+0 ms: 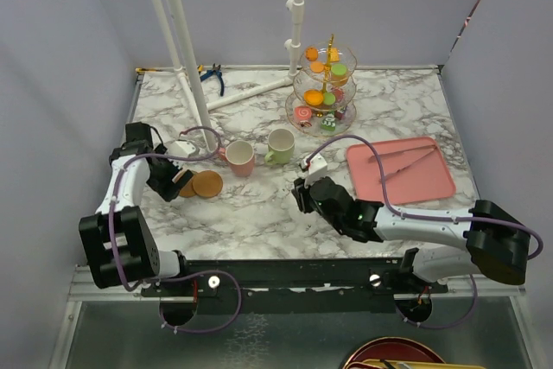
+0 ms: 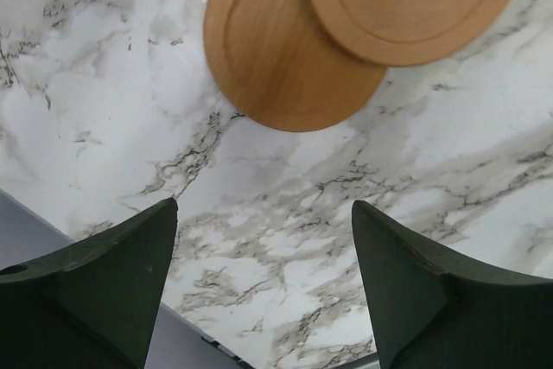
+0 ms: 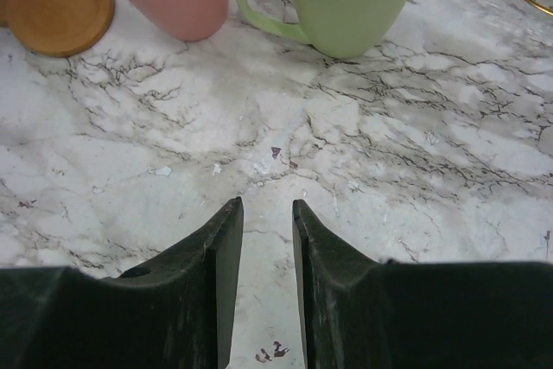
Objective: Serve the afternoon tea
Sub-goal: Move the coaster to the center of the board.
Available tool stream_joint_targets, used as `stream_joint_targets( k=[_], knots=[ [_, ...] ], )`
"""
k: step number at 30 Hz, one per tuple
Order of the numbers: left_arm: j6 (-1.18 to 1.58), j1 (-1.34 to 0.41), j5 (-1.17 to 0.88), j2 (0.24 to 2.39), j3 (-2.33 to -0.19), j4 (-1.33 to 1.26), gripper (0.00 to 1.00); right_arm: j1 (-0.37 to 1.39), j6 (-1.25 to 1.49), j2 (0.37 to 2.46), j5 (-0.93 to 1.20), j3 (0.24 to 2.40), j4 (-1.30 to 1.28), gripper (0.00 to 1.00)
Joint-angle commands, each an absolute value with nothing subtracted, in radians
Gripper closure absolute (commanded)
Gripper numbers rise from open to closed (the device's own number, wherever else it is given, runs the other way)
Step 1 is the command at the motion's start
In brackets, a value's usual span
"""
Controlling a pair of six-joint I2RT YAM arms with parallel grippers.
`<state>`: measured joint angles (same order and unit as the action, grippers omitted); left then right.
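My left gripper (image 2: 263, 206) hangs wide apart near the overlapping coasters (image 2: 276, 58); right gripper (image 3: 265, 206) barely parted, empty. Light, stiff discs; I'd pinch a rim.

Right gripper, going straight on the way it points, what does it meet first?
Likely the green mug, its handle dead ahead of the right gripper; if angled down, the marble table first.
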<state>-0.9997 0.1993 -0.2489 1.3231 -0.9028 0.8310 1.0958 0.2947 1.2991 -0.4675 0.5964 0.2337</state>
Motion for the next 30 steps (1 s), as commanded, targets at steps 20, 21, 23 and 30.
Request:
stream_joint_targets(
  k=[20,21,23,30],
  knots=[
    [-0.620,0.144,-0.121,1.668,-0.886,0.428,0.31,1.143,0.325,1.262,-0.528,0.579,0.215,0.67],
    [-0.623,0.128,-0.124,1.655,-0.857,0.428,0.32,1.144,0.324,1.259,-0.532,0.578,0.215,0.67],
    [-0.626,0.108,-0.136,1.624,-0.803,0.429,0.32,1.144,0.321,1.254,-0.538,0.577,0.215,0.67],
    [-0.603,0.005,-0.174,1.508,-0.686,0.432,0.31,1.145,0.321,1.268,-0.529,0.572,0.227,0.67]
  ],
)
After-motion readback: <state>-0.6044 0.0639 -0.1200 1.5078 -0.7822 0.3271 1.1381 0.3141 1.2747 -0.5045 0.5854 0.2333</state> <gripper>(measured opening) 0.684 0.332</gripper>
